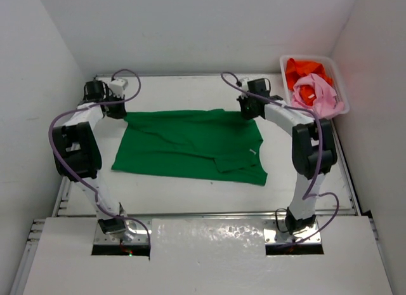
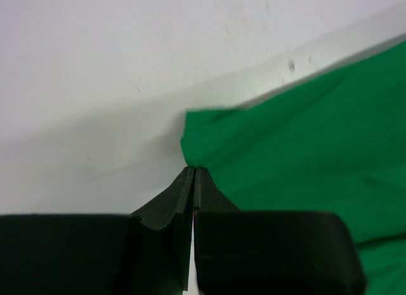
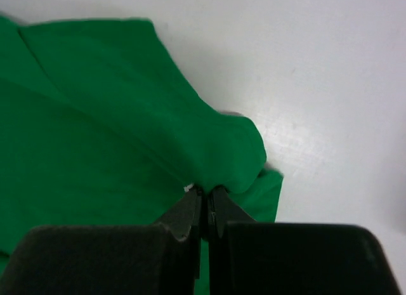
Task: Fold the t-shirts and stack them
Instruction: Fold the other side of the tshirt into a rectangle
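Note:
The green t-shirt (image 1: 190, 146) lies spread on the white table, partly folded along its front edge. My left gripper (image 1: 119, 111) is shut on the shirt's far left corner (image 2: 194, 157). My right gripper (image 1: 247, 111) is shut on the shirt's far right corner (image 3: 222, 174), where the cloth bunches over the fingertips. The pink t-shirt (image 1: 320, 95) and the orange t-shirt (image 1: 304, 70) lie crumpled in the basket at the back right.
The white lattice basket (image 1: 284, 63) stands in the back right corner against the wall. White walls close the table on the left, back and right. A raised rim (image 2: 304, 63) runs along the table's far edge.

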Robot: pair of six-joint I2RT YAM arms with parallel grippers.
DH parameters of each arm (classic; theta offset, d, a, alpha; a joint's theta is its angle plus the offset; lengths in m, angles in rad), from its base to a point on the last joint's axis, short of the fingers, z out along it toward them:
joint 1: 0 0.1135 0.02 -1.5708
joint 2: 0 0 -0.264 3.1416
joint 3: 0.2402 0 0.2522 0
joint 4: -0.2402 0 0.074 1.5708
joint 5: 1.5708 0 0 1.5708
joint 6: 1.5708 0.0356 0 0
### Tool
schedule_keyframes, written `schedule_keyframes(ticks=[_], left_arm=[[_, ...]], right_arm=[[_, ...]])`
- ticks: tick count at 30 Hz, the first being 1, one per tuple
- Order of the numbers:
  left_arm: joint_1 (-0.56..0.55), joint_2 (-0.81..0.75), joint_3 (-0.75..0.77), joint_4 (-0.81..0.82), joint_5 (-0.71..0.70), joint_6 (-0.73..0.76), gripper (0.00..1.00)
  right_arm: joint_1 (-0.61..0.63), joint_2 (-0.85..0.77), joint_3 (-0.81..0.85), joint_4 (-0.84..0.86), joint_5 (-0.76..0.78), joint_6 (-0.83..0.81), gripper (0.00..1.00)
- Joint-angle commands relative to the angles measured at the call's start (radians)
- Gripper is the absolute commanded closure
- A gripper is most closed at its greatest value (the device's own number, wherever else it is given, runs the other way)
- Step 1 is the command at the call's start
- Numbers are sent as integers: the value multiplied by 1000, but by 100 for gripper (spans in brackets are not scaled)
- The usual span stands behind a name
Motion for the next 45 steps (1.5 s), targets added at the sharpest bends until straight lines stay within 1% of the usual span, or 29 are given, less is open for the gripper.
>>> schedule_keyframes(ticks=[1, 3, 4, 6, 7, 8, 10, 13, 14, 17, 18, 20, 21, 22, 23, 24, 25, 26, 27, 28, 29, 31, 33, 34, 35, 39, 43, 44, 45], left_arm=[[-5, -74, -58, -38, 17, 84, 100], [-5, -117, -80, -75, 12, 119, 100], [-3, -132, -113, -90, 9, 156, 100], [-2, -171, -159, -107, -2, 207, 100], [-2, -179, -173, -115, -20, 219, 100], [-2, -185, -181, -128, -29, 231, 100], [-3, -186, -202, -144, -48, 256, 100], [-2, -174, -221, -159, -57, 270, 100], [-2, -165, -222, -170, -54, 270, 100], [-2, -154, -225, -185, -48, 274, 100], [-2, -154, -228, -187, -53, 277, 100], [-2, -153, -228, -185, -56, 277, 100], [-3, -151, -225, -187, -57, 279, 100], [-2, -149, -225, -187, -59, 279, 100], [-3, -146, -224, -185, -60, 277, 100], [-2, -143, -221, -184, -62, 270, 100], [-3, -142, -216, -184, -60, 268, 100], [-5, -137, -213, -187, -59, 265, 100], [-3, -136, -209, -188, -57, 261, 100], [-3, -134, -205, -190, -59, 261, 100], [-3, -133, -202, -191, -59, 256, 100], [-5, -134, -198, -196, -59, 253, 100], [-3, -137, -198, -196, -66, 251, 100], [-3, -140, -199, -196, -66, 251, 100], [-5, -142, -201, -194, -65, 250, 100], [-5, -137, -199, -194, -53, 244, 100], [-5, -130, -190, -201, -48, 244, 100], [-5, -130, -187, -202, -46, 242, 100], [-5, -130, -186, -204, -42, 242, 100]], right_arm=[[8, -155, -112, 39, -18, -53, 100], [24, -208, -187, 69, -10, -55, 100], [31, -263, -272, 83, -4, -53, 100], [57, -314, -360, 126, 7, -47, 100], [65, -337, -437, 140, 13, -47, 100], [74, -376, -471, 164, 36, -33, 100], [85, -408, -563, 194, 24, -15, 98], [94, -440, -626, 220, -23, -4, 79], [94, -446, -629, 199, -62, -7, 63], [94, -494, -617, 136, -108, 1, 50], [94, -547, -618, 136, -123, 4, 49], [88, -604, -654, 157, -152, 34, 48], [61, -629, -674, 212, -178, 63, 50], [41, -655, -713, 249, -247, 97, 53], [15, -654, -727, 319, -275, 187, 58], [-45, -643, -737, 345, -298, 244, 74], [-74, -623, -735, 368, -316, 295, 82], [-100, -564, -723, 388, -342, 380, 89], [-122, -525, -702, 383, -353, 401, 91], [-122, -487, -633, 355, -355, 404, 90], [-119, -417, -600, 303, -346, 395, 88], [-114, -365, -548, 294, -358, 402, 80], [-113, -336, -543, 260, -337, 415, 78], [-113, -333, -545, 246, -320, 416, 72], [-113, -324, -546, 225, -292, 413, 70], [-113, -280, -514, 169, -254, 403, 69], [-113, -261, -507, 136, -208, 401, 62], [-113, -258, -507, 131, -202, 406, 58], [-113, -249, -505, 131, -200, 406, 57]])
